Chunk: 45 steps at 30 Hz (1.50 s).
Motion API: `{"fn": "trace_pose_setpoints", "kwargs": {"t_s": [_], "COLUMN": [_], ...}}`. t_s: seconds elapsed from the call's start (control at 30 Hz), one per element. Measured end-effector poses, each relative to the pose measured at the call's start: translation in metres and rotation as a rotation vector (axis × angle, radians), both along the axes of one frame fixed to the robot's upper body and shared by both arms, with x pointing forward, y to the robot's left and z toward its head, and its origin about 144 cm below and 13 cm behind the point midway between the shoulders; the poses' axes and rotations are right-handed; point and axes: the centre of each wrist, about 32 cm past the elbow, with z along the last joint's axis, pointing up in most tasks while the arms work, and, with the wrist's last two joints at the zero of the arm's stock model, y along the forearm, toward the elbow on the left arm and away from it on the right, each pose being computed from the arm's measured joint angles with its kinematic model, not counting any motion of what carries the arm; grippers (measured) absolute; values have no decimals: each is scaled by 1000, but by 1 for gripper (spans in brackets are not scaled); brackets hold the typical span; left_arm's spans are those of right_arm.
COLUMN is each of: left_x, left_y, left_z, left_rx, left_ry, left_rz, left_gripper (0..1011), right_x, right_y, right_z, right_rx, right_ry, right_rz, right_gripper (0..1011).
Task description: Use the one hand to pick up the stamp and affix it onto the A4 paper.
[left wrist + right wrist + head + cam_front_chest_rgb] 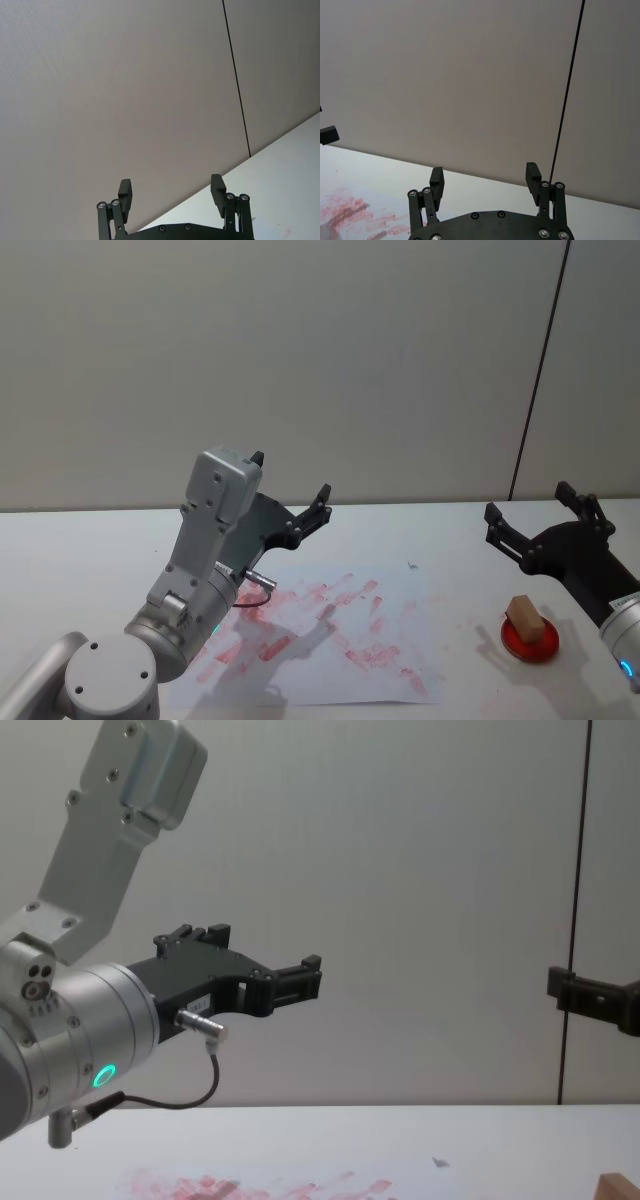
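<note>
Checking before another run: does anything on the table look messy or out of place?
The flat white A4 paper is covered in smeared, overlapping pinkish-red imprints. The light-brown wooden stamp sits on its round red pad; nothing spilled.

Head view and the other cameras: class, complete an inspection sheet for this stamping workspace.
Surface: white table, flat.
Job's things: A4 paper lies flat, smeared with red imprints; wooden stamp stands on a round red ink pad to the paper's right, ungripped.
Clutter: a small dark grey scrap or mark near the paper's far right corner.
Hands: left hand open, raised over the paper's far left edge; right hand open, raised behind the stamp.
Cables: one thin cable loops from a plug on the left wrist.
Surroundings: grey wall with a dark vertical seam.
</note>
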Motion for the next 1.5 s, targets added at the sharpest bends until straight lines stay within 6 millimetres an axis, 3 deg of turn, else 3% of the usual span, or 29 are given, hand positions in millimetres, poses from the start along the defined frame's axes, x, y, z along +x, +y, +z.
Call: {"fn": "trace_pose_setpoints", "kwargs": {"t_s": [1.0, 1.5], "left_x": [0, 0], "left_y": [0, 0], "left_z": [0, 0], "left_rx": [0, 0], "left_ry": [0, 0], "left_rz": [0, 0], "left_gripper": [1002, 1001], "right_x": [0, -15], "right_y": [-1, -25], "right_z": [0, 1], "right_rx": [-1, 5], "right_ry": [-1, 93], "right_rz": [0, 6], "right_gripper": [1001, 1001]}}
